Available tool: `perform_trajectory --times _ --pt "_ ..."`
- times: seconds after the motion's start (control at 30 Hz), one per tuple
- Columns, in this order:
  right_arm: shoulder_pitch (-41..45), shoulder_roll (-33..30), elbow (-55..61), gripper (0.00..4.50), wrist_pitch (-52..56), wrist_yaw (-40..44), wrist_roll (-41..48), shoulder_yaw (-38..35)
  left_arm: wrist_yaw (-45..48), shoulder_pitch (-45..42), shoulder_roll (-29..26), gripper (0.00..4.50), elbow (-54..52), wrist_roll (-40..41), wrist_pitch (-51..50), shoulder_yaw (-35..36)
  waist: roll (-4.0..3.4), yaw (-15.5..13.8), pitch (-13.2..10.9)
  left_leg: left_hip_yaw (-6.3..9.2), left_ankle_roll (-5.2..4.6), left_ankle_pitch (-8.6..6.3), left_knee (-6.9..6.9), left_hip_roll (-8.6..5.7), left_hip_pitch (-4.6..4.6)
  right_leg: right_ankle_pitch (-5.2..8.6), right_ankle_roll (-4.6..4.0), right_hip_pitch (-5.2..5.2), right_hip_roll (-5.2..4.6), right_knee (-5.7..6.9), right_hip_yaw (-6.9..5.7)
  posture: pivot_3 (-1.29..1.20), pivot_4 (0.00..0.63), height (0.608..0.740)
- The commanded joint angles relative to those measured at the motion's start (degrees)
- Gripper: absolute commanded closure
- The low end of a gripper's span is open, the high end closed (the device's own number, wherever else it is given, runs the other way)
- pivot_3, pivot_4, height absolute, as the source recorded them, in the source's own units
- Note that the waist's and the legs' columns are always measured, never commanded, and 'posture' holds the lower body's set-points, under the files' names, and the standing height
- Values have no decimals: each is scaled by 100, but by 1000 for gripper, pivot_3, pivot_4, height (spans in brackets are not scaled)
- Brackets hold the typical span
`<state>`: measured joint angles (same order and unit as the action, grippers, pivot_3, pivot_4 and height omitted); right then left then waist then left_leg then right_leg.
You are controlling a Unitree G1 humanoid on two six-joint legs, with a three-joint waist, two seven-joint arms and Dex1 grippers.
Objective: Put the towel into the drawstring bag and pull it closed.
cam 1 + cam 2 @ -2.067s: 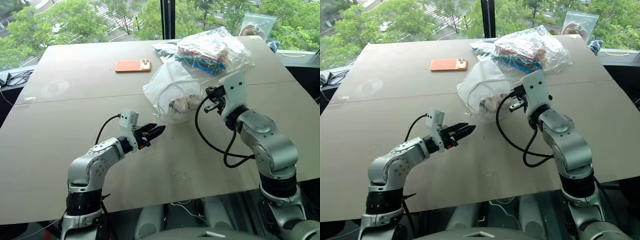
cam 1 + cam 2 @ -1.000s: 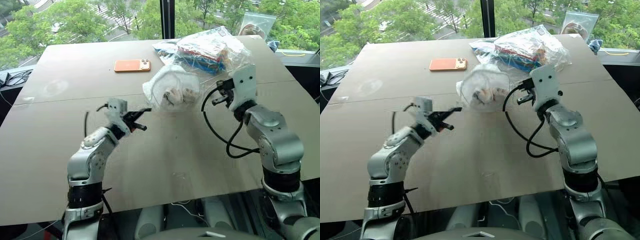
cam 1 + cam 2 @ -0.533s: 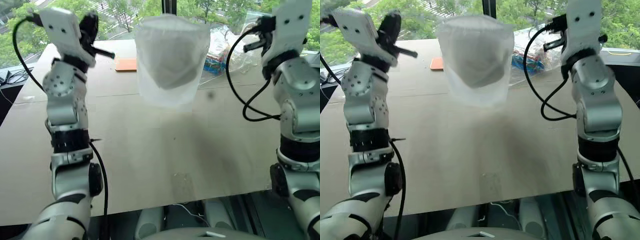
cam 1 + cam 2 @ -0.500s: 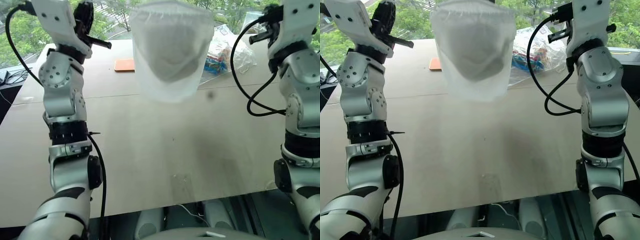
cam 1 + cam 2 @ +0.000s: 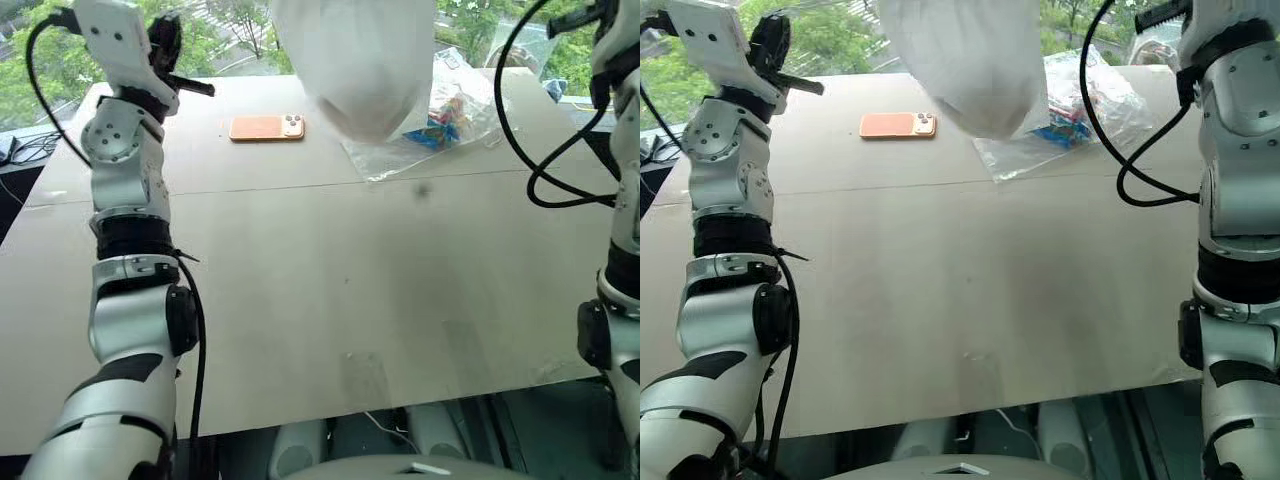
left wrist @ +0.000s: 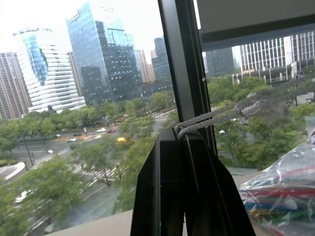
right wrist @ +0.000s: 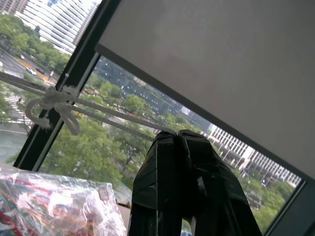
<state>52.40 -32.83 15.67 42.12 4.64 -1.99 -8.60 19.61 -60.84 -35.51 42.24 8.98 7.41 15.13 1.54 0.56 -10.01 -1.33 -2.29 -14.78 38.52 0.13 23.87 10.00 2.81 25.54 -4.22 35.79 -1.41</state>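
Hanging high above the table (image 5: 300, 290), clear of its surface: the drawstring bag (image 5: 365, 60), white and semi-translucent, sagging round at the bottom, probably with the towel as the faint bulk inside. Left gripper (image 6: 180, 135) pinched on a taut white cord (image 6: 216, 115); right gripper (image 7: 178, 135) likewise clamped on the knotted cord. Raised higher than half a second ago, orange phone (image 5: 266, 128) now uncovered.

Light: bright daylight from the far windows.
Shadows: soft, faint patches on the tan flat tabletop (image 5: 330, 270).
Blur: the hanging white thin-fabric drawstring bag (image 5: 362, 60) looks smeared.
Glare: washed-out sky in the wrist views.
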Motion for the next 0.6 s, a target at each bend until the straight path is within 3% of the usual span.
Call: perform_trajectory --times 0.03,0.13,0.27,0.4,0.6 --pt "186 -138 -216 4500 48 -739 -50 -1473 -476 1 -280 4461 479 50 -138 365 -4 -12 -3 0 0 0 1 0 0 0 0 1 -2 2 0 0 150 740" --pt "42 -304 -383 4500 -69 -750 22 -1835 -461 169 -288 4461 599 155 -192 463 -5 -8 -3 3 2 1 -5 2 3 0 0 6 -2 5 -7 0 150 740" --pt "-90 -311 -203 4500 -78 -316 336 -1650 33 334 -84 4461 248 364 -160 432 -5 31 -3 -1 3 1 -7 1 0 0 0 6 0 4 -4 0 150 740" --pt "-231 -141 391 4500 279 449 1007 -1179 828 772 519 4461 -793 991 -965 238 -6 45 -3 0 1 0 0 3 -6 0 0 5 3 12 4 0 150 740" --pt "368 238 918 4500 696 669 1728 -870 815 1505 1154 4461 -2347 1421 -2138 -40 -8 50 -3 16 1 1 10 11 -1 -1 0 7 4 15 11 0 150 740"
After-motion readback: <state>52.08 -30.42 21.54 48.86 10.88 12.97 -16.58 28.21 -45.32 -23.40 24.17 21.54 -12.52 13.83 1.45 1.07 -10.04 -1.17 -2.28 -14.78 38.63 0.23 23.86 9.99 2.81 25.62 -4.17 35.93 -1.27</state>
